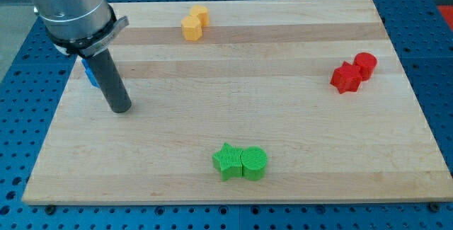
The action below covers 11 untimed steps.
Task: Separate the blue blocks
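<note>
Only a sliver of blue block [90, 74] shows behind the dark rod [111, 81] at the view's left — its shape and count cannot be told — and the arm's grey housing [67, 7] is cut off at the top edge.

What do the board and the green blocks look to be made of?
The board looks like pale wood with a smooth matte finish: lengthwise planks and grain lines show. The green star and green cylinder look like matte plastic, possibly 3D-printed, judging by fine ridges on their tops; that is uncertain.
</note>
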Motion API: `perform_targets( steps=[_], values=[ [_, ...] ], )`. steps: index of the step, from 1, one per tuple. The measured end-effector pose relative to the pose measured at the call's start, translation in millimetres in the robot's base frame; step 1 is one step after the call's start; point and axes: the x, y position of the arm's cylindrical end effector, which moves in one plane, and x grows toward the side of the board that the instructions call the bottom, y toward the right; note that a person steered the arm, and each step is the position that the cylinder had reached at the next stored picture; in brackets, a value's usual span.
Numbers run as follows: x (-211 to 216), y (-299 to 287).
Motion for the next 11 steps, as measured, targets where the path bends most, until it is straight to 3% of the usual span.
perform_targets(
  steps=[4,5,6,7,11],
  values=[
    [9,-101],
    [-20,-101],
    [-76,-101],
    [-83,-101],
    [-93,-3]
  ],
)
